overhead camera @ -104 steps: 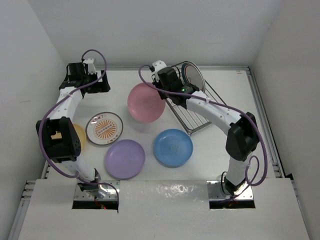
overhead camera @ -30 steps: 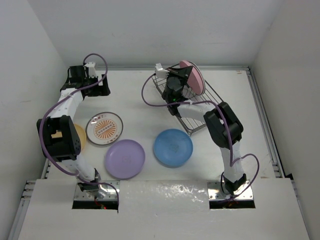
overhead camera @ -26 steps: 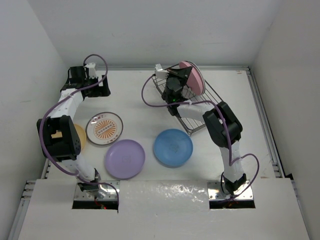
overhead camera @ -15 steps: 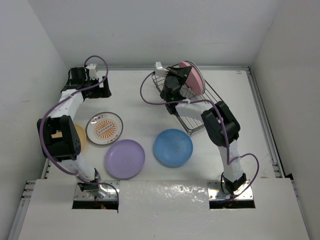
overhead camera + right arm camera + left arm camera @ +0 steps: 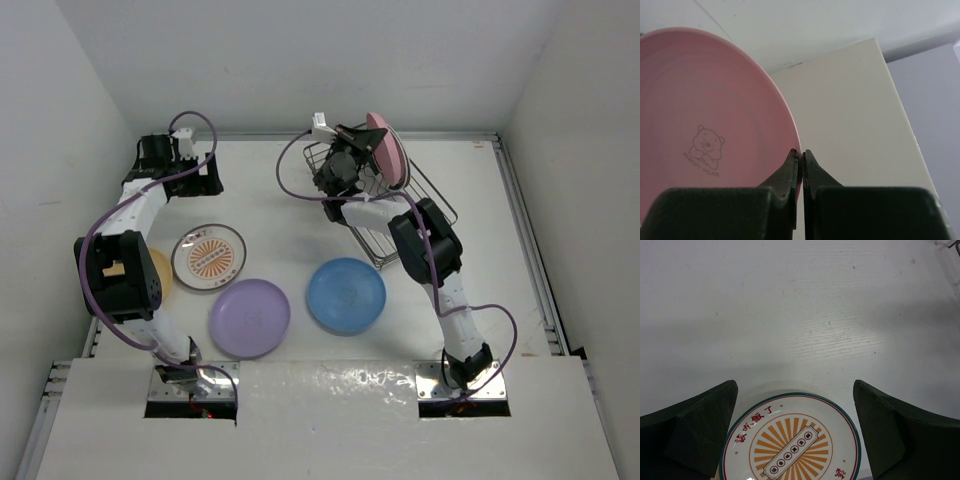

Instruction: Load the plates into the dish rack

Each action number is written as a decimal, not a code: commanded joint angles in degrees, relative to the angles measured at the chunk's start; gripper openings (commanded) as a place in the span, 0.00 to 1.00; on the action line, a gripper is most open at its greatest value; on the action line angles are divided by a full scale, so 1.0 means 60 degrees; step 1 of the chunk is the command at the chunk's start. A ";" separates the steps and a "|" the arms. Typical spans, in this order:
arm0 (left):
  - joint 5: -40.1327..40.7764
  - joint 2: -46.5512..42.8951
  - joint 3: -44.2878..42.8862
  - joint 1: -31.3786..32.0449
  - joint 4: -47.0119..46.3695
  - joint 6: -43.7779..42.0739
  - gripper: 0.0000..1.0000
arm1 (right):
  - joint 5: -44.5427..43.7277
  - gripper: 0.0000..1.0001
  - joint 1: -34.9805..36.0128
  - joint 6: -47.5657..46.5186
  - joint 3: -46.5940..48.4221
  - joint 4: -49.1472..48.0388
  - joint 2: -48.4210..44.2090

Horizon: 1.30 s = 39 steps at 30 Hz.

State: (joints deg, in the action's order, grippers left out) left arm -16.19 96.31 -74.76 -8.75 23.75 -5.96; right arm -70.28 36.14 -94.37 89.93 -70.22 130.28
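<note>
My right gripper (image 5: 364,160) is shut on the rim of the pink plate (image 5: 388,150), which it holds on edge above the far end of the dish rack (image 5: 392,232). In the right wrist view the fingertips (image 5: 793,159) pinch the rim of the pink plate (image 5: 705,135). My left gripper (image 5: 207,176) is open and empty above the table at far left. In its wrist view the gripper (image 5: 795,386) hangs over the orange sunburst plate (image 5: 790,442), which also shows from above (image 5: 209,256). The purple plate (image 5: 250,317), blue plate (image 5: 346,295) and yellow-orange plate (image 5: 161,276) lie flat. The red-dot and green-rimmed plates are hidden.
White walls close in the table on the left, back and right. A raised rail (image 5: 525,250) runs along the right side. The left arm's links (image 5: 115,270) cover part of the yellow-orange plate.
My right gripper carried the pink plate from above the table's middle to the rack's far end and turned it on edge. In the last second the wrist shifted slightly left. The left arm barely moved.
</note>
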 commanded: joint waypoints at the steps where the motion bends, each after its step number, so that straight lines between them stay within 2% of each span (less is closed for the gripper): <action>1: -0.0188 -0.0334 0.0009 -0.0123 -0.0310 -0.0032 0.97 | -0.0313 0.00 -0.0032 -0.0563 0.1037 -0.0824 0.0010; 8: -0.0159 -0.0320 0.0097 -0.0123 -0.0325 -0.0062 0.97 | -0.0035 0.00 -0.0047 0.0815 -0.0337 0.0407 -0.0428; 14: -0.0100 -0.0349 0.0097 -0.0123 -0.0281 -0.0106 0.97 | -0.0196 0.00 -0.0047 0.1503 -0.0750 0.0875 -0.0370; 21: -0.0115 -0.0364 0.0126 -0.0108 -0.0281 -0.0106 0.97 | -0.0123 0.00 -0.0339 0.2921 -0.0487 0.2121 -0.0282; 27: -0.0115 -0.0349 0.0155 -0.0123 -0.0310 -0.0106 0.97 | -0.0064 0.00 -0.0574 0.3233 -0.0237 0.2430 -0.0267; 28: -0.0129 -0.0334 0.0156 -0.0123 -0.0325 -0.0106 0.97 | -0.0064 0.03 -0.0574 0.3233 -0.0295 0.2387 -0.0268; 29: -0.0130 -0.0334 0.0156 -0.0123 -0.0325 -0.0106 0.97 | -0.0078 0.15 -0.0560 0.3218 -0.0325 0.2357 -0.0282; 37: -0.0173 -0.0305 0.0200 -0.0123 -0.0296 -0.0120 0.97 | 0.0097 0.25 -0.0282 0.2618 -0.0487 0.2093 -0.0663; 39: -0.0174 -0.0320 0.0170 -0.0109 -0.0281 -0.0135 0.97 | 0.0185 0.32 -0.0106 0.2340 -0.0486 0.1991 -0.0941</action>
State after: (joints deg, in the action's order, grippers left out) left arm -16.40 96.31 -73.69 -8.75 23.75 -6.02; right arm -69.89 33.87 -78.52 86.67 -55.11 130.54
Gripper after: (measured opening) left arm 0.968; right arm 0.305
